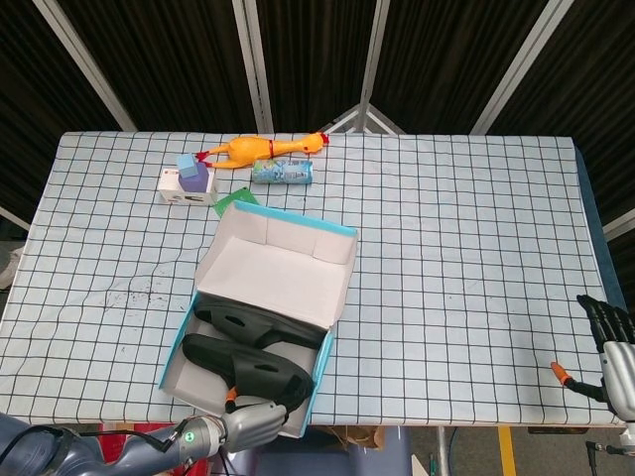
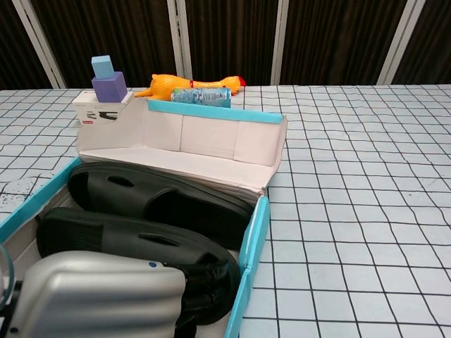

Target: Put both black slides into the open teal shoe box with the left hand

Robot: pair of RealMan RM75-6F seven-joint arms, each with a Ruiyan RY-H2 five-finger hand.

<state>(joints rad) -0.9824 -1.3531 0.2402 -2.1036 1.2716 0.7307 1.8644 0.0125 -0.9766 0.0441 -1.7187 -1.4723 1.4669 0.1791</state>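
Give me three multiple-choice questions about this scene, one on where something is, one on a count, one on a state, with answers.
1. Where is the rubber chicken?
A. beyond the shoe box, at the table's far side
B. inside the box
C. by the right robot hand

2. How many black slides lie in the box?
A. none
B. one
C. two

3. How is the box lid?
A. shut
B. open
C. lying elsewhere on the table

Answers: 1 A, it lies by the far edge near the blue can. 2 C, both views show two side by side. 3 B, the lid is folded back, its white inside showing.
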